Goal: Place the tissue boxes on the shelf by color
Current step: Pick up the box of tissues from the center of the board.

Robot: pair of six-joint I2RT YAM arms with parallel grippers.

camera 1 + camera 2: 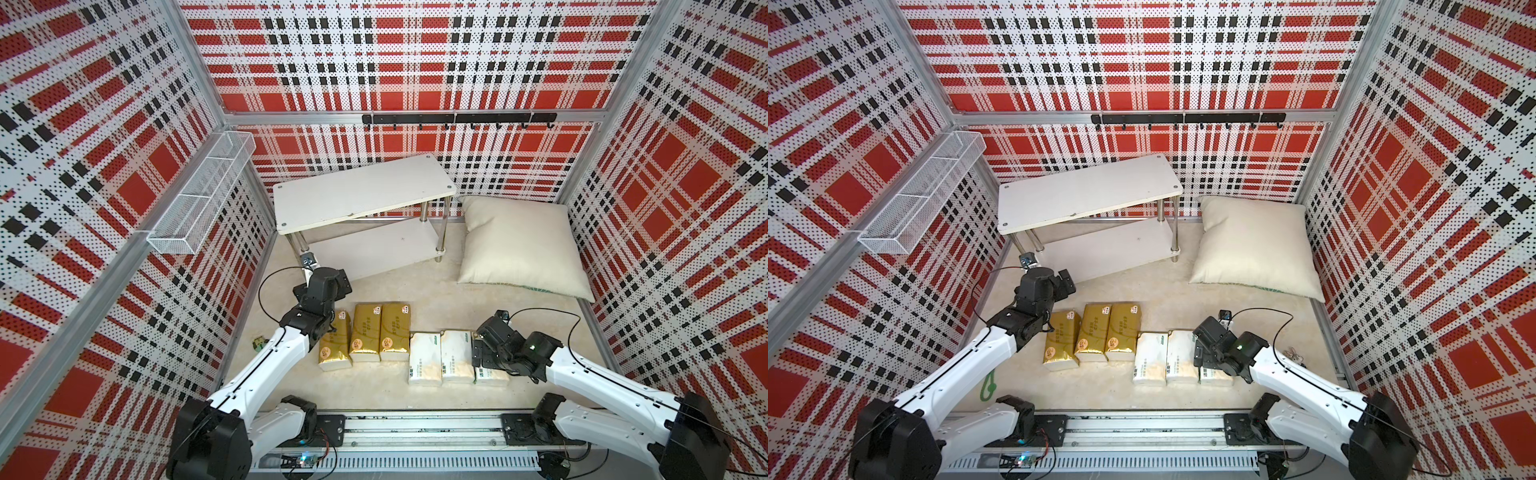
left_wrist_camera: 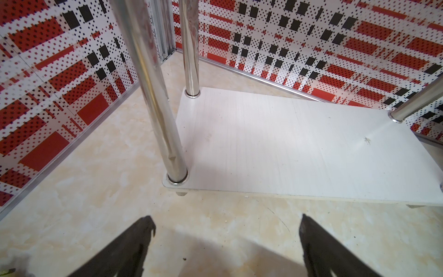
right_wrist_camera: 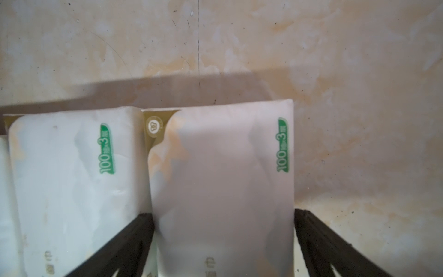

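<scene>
Packs, six in all, lie in a row on the floor near the front rail: three gold packs (image 1: 365, 334) side by side toward the left, three white packs (image 1: 440, 361) touching one another toward the right. None is on the shelf (image 1: 361, 193) yet; both its boards are bare, so I judge the sorting has not begun and all six placements remain. The shelf stands at the back, toward the left corner, with a pillow (image 1: 519, 245) just beside its right end. The left gripper (image 2: 225, 239) hangs spread wide and empty over bare floor, just in front of the shelf's front left leg (image 2: 163, 115). The right gripper (image 3: 224, 239) is also spread wide, its fingers (image 3: 134, 239) straddling the rightmost white pack (image 3: 223, 172) without squeezing it. Open floor lies between the packs and the shelf. The lower board sits under the top one, so reaching it looks tight; the legs and pillow narrow the ends.
</scene>
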